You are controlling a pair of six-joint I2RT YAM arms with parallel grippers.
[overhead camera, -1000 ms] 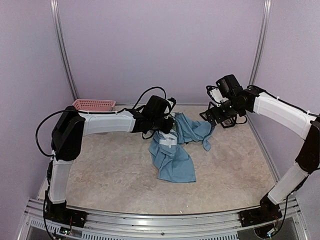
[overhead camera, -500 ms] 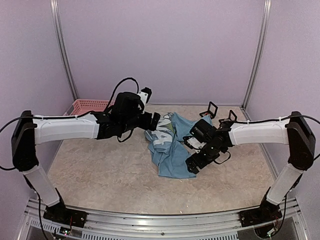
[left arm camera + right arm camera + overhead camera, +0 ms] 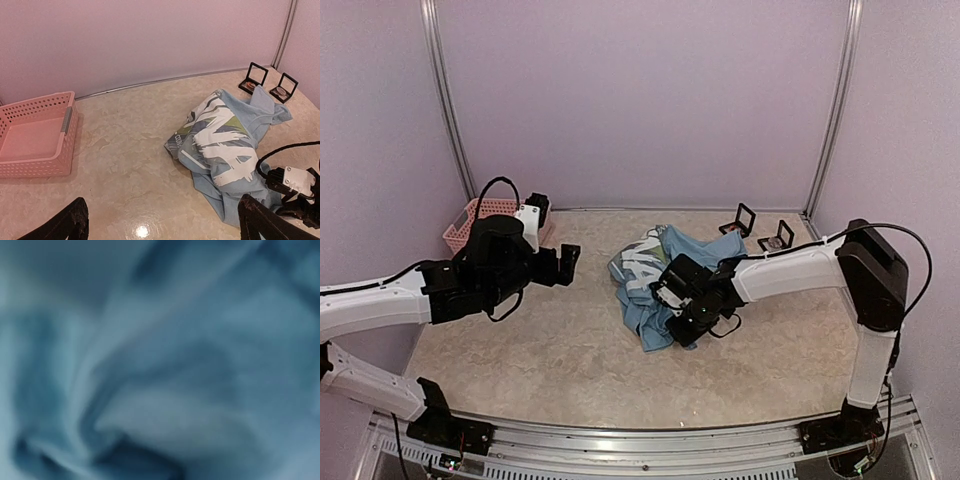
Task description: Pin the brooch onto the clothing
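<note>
The clothing (image 3: 645, 272), a light blue T-shirt with white lettering, lies crumpled in the middle of the table; the left wrist view shows its print (image 3: 225, 145). My right gripper (image 3: 684, 322) is buried in its near edge. The right wrist view is filled with blurred blue cloth (image 3: 165, 390) bunched into a fold, and its fingers are hidden. Two small black open boxes (image 3: 738, 220) (image 3: 778, 236) stand at the back right, and a brooch (image 3: 280, 92) lies in one. My left gripper (image 3: 565, 262) (image 3: 162, 212) hangs open and holds nothing, left of the clothing and apart from it.
A pink basket (image 3: 480, 214) (image 3: 35, 137) sits in the back left corner, against the wall. Pale walls with metal posts close in the marbled table (image 3: 560, 360). The right arm's wrist and cable (image 3: 295, 186) lie over the clothing's near right edge.
The left gripper has opened, let go of the clothing and drawn back left. The right gripper came down from the back right onto the clothing's near edge and shut there.
</note>
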